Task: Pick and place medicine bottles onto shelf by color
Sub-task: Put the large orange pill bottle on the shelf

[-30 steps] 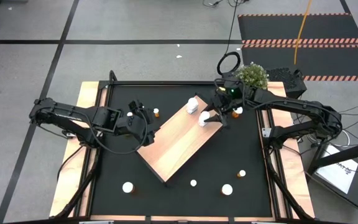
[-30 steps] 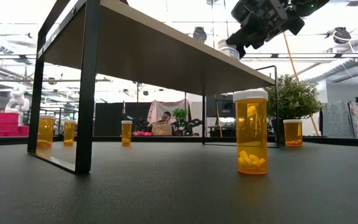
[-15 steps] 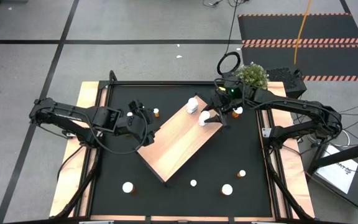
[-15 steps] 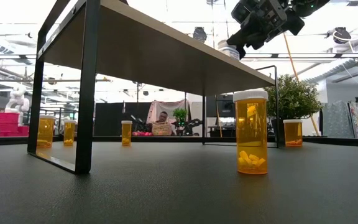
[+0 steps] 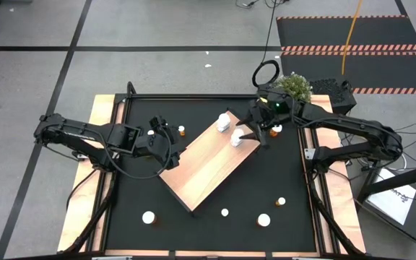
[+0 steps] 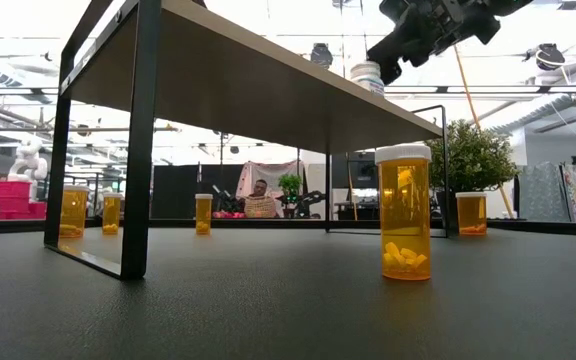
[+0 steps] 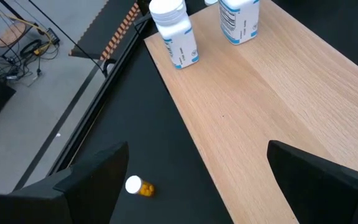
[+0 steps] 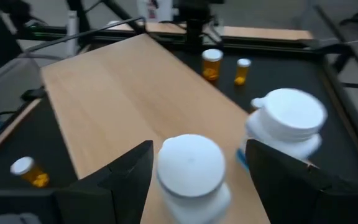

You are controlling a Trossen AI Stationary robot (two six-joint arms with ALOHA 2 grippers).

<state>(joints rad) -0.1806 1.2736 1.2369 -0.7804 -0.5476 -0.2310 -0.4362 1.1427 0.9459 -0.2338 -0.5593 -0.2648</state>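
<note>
Since the earlier frame the right gripper point(image 8: 191, 186) has been raised and spread off a white bottle point(image 5: 237, 136), now left free on the shelf point(image 5: 201, 166) corner; being light, rigid and smooth, such bottles are best gripped mid-body; left gripper point(image 7: 197, 186) open, empty.

Pale wood shelf point(image 5: 204, 165) sits diagonally mid-desk. Two white medicine bottles point(image 5: 223, 123) stand upright at its 1 o'clock end, near each other. Orange white-capped bottles are scattered upright around it, toward 5, 7 and 11 o'clock.
</note>
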